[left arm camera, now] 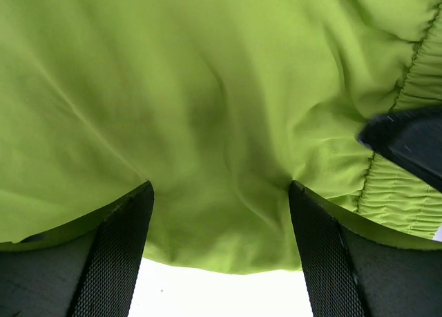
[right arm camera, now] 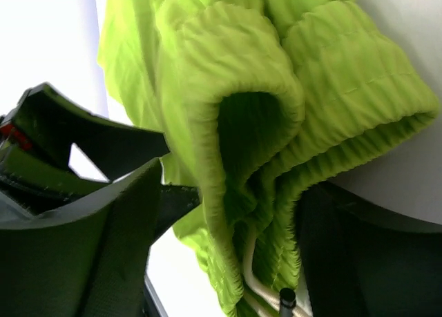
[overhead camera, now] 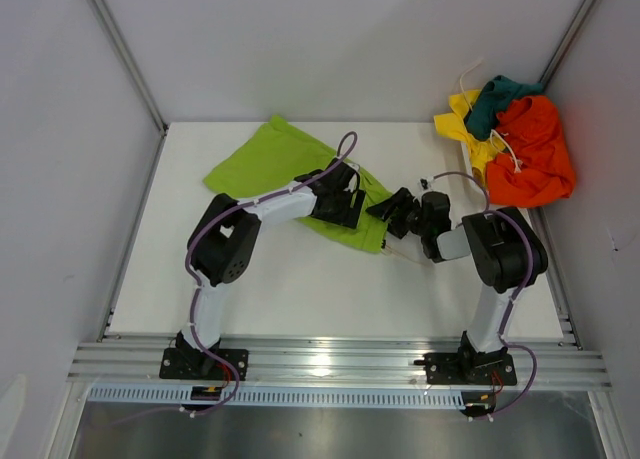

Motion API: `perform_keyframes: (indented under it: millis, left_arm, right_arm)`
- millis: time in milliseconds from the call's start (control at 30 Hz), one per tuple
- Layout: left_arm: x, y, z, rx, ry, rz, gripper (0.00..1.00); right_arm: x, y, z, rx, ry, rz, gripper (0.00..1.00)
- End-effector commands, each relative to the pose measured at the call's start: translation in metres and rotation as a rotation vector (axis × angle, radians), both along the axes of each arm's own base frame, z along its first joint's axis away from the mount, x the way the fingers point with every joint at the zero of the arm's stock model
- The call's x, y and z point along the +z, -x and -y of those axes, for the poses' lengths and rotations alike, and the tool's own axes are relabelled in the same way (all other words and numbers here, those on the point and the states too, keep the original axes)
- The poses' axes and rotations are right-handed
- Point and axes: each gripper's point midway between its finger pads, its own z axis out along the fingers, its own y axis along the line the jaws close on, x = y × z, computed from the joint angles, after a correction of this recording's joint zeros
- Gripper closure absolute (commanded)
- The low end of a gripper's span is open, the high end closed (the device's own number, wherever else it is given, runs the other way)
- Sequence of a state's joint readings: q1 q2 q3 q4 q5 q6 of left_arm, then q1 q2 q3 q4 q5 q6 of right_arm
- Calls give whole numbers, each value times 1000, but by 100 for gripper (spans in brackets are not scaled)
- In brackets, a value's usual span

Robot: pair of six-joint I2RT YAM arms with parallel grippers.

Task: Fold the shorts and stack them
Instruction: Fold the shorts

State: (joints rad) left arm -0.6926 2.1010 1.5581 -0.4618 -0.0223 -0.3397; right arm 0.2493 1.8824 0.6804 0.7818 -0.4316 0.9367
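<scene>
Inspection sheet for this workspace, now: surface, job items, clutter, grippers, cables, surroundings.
Surface: white table, bare near the arms.
Job's things: lime green shorts spread at back centre-left; orange pair, yellow pair and dark teal pair heaped at the far right corner.
Clutter: nothing seen.
Grippers: left gripper open, cloth bulging between its fingers; right gripper closing on the bunched green waistband.
Cables: purple cables along both arms.
Surroundings: grey walls; metal rail at the near edge.
</scene>
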Motion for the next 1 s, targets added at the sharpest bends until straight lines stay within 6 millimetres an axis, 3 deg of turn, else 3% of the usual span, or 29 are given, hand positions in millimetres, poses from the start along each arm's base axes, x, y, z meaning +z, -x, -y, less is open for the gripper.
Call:
perform_keyframes:
  millis: [0, 167, 233, 267, 300, 333, 367, 400, 433, 467, 500, 533, 600, 667, 767, 833, 933, 967]
  left_arm:
    - [8, -3, 4, 6, 22, 14, 19]
    - [14, -4, 3, 19, 35, 31, 20]
    - [21, -2, 2, 24, 52, 39, 20]
    - [27, -2, 3, 22, 64, 43, 20]
    - [31, -1, 2, 25, 72, 45, 20]
    - [38, -2, 0, 31, 82, 52, 20]
    - [43, -5, -7, 49, 92, 58, 19]
    - [67, -7, -10, 58, 130, 92, 19]
    - [70, -3, -14, 51, 160, 78, 19]
    - [80, -10, -25, 79, 183, 93, 18]
    - [100, -12, -32, 88, 214, 125, 18]
    - [103, -13, -41, 102, 218, 126, 18]
    - [121, -23, -63, 142, 231, 169, 17]
    - [121, -32, -83, 183, 226, 178, 17]
    - [122, -40, -97, 215, 264, 198, 17]
    - [130, -45, -94, 218, 314, 241, 17]
    - [144, -47, -73, 193, 473, 282, 17]
    - [132, -36, -65, 186, 528, 238, 17]
  right_arm:
    - [-21, 1, 2, -61, 16, -47, 34]
    - [-22, 5, 3, -96, 5, -49, 62]
    - [-24, 6, 8, -107, 14, -66, 91]
    - [-27, 6, 10, -108, 27, -87, 91]
    - [-32, 7, 13, -102, 58, -114, 100]
    - [-22, -2, 11, -76, 70, -106, 100]
    - [-36, 9, 14, -52, 119, -194, 100]
    - [-35, 8, 18, -46, 145, -205, 100]
    - [-25, 8, 21, -20, 173, -175, 100]
    - [-27, 17, 25, -3, 192, -208, 100]
    - [-25, 20, 30, 2, 208, -213, 100]
    - [-16, 23, 34, 24, 241, -190, 100]
    - [-17, 37, 42, 53, 304, -254, 100]
    - [-17, 54, 52, 91, 379, -320, 100]
    - [-15, 70, 66, 129, 429, -376, 100]
    - [-14, 81, 70, 155, 455, -410, 100]
    - [-10, 91, 76, 156, 492, -409, 100]
    - [-4, 91, 78, 143, 499, -387, 100]
